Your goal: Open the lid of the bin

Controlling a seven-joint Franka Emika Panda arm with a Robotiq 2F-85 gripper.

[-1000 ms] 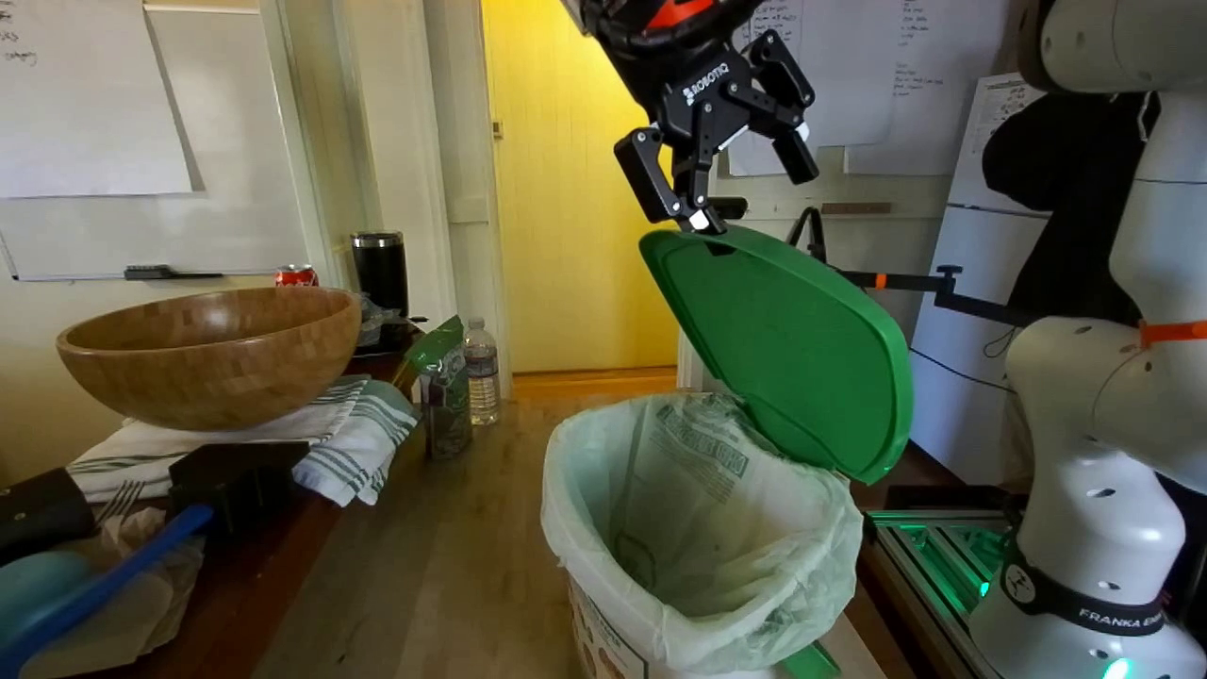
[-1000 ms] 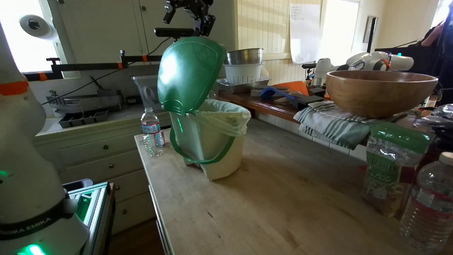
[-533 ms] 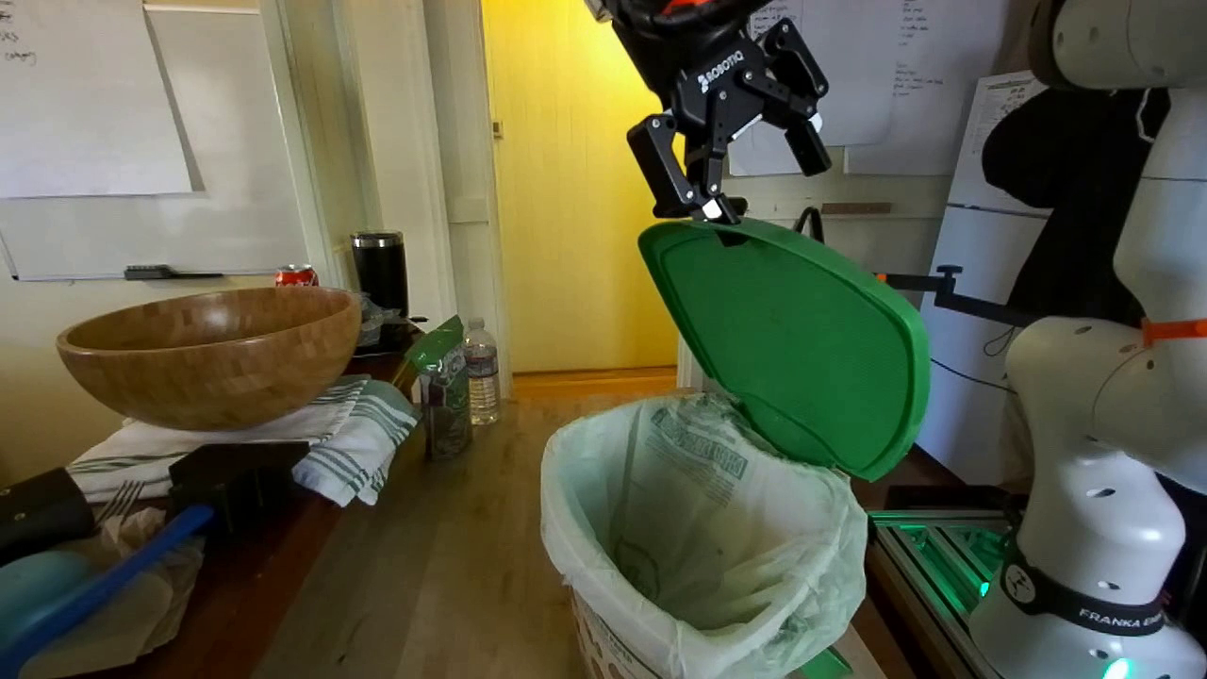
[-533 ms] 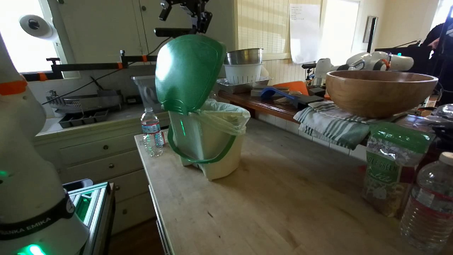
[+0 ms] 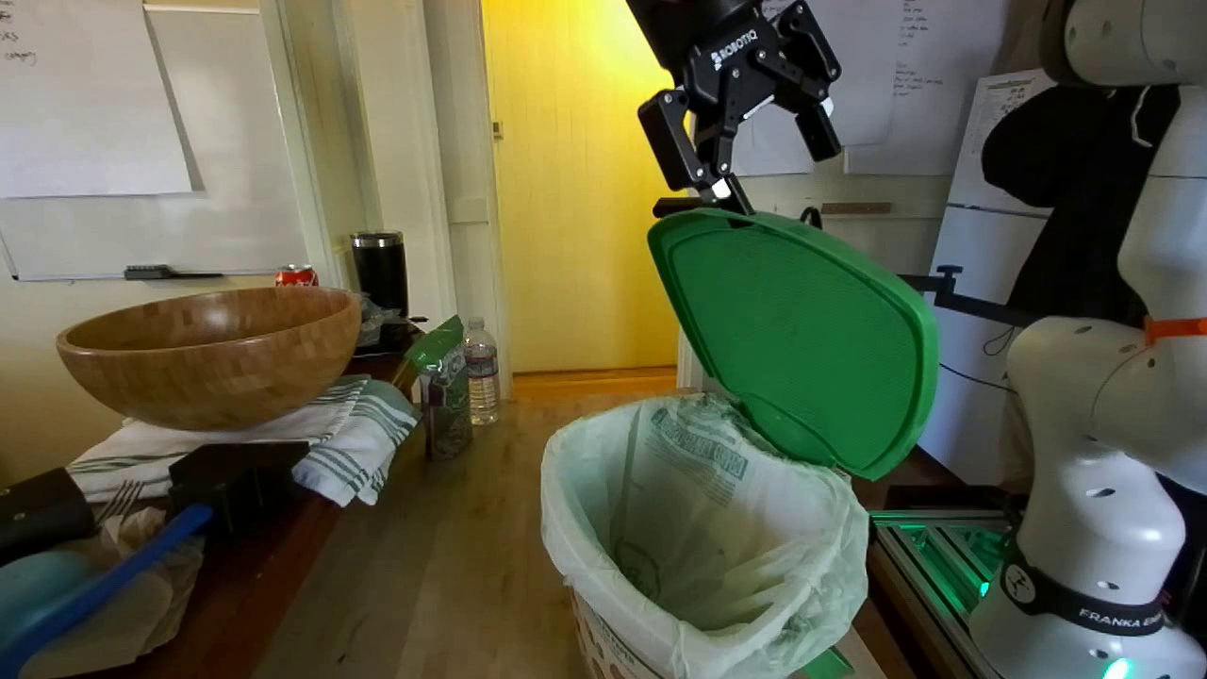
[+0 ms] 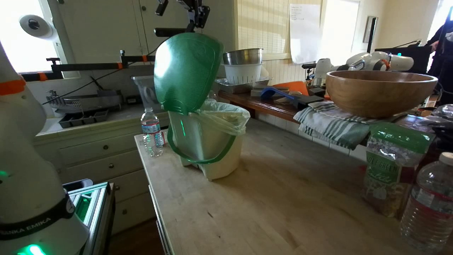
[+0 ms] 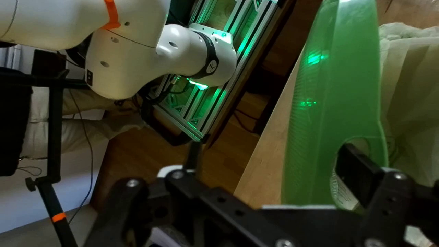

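The green lid (image 5: pixel 811 349) stands raised and steeply tilted on its hinge at the robot's side of the bin. It also shows in an exterior view (image 6: pixel 187 72) and the wrist view (image 7: pixel 332 99). The white bin (image 6: pixel 221 164) stands upright on the counter; its bag-lined mouth (image 5: pixel 698 528) is uncovered. My gripper (image 5: pixel 783 172) is above the lid's upper edge, its fingers wide apart. In the wrist view, the gripper (image 7: pixel 274 164) has one finger through the opening near the lid's edge; the other finger is in free air on the lid's outer side. Nothing is clamped.
A wooden bowl (image 5: pixel 212 363) sits on a striped towel (image 5: pixel 349 443) on a raised ledge. A green snack bag (image 5: pixel 445 391) and a water bottle (image 5: pixel 483 372) stand on the counter. Another bottle (image 6: pixel 152 132) stands near the bin at the counter's edge.
My gripper has moved up and toward the robot's base, its finger still in the lid's opening. The lid has swung further back. The bin has shifted very slightly.
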